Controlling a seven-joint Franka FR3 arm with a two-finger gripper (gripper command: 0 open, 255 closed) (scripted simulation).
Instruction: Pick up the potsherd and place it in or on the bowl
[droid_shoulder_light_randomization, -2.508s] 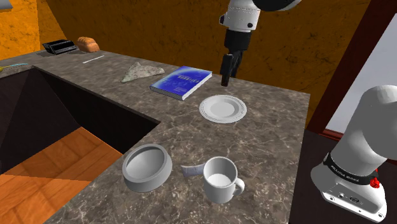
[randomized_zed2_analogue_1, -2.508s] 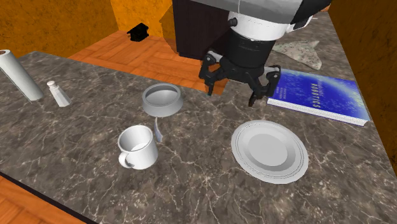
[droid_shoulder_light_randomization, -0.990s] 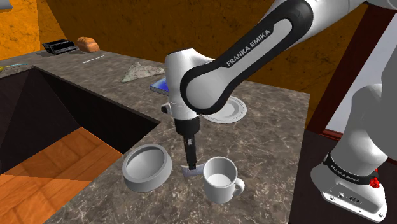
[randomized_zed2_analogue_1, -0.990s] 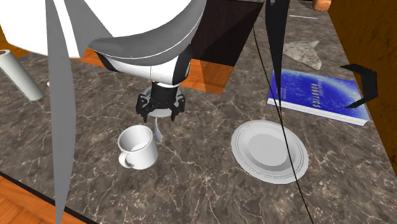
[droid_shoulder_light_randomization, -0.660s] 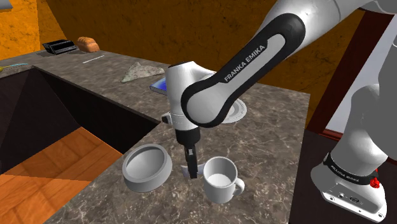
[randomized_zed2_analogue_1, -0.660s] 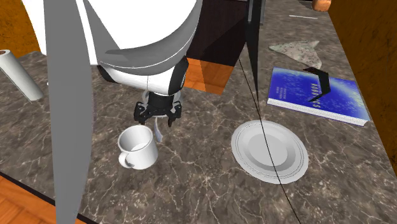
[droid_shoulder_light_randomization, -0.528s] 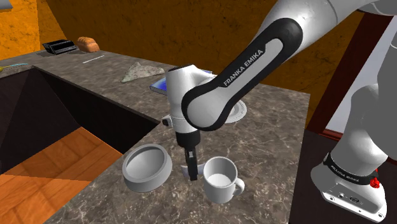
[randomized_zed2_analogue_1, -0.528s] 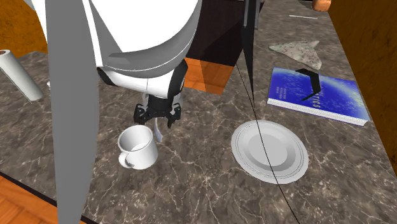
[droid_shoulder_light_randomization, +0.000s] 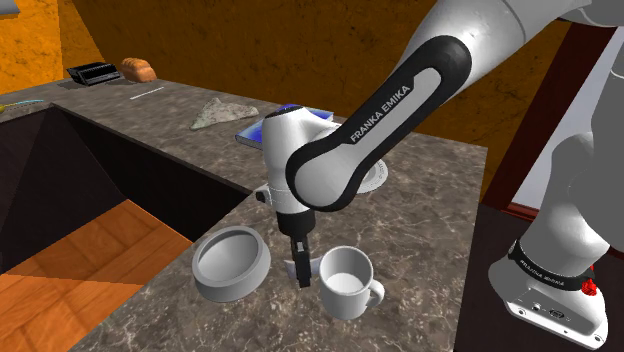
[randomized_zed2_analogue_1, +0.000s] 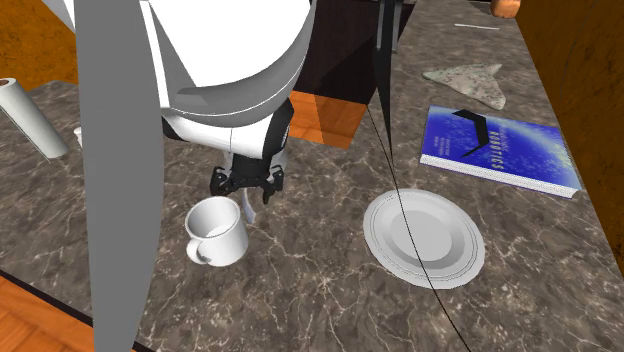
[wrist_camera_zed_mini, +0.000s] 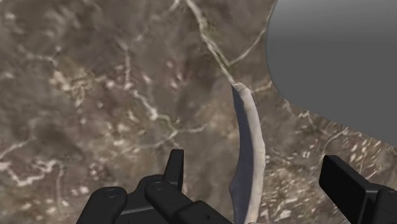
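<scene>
The dark, white-veined marble table (droid_shoulder_light_randomization: 430, 215) stands in a room with orange walls (droid_shoulder_light_randomization: 200, 40) and a wood floor (droid_shoulder_light_randomization: 70, 280). The pale, curved potsherd (wrist_camera_zed_mini: 249, 137) lies on the table between the grey bowl (droid_shoulder_light_randomization: 215, 285) and the white mug (droid_shoulder_light_randomization: 345, 285). The pincer (wrist_camera_zed_mini: 254, 167) hangs low over the potsherd, its fingers apart on either side, not clasping it.

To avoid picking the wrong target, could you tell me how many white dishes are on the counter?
3: the bowl at the counter's cutout edge, the mug next to it, and the plate by the book. The arm may hide more.
</scene>
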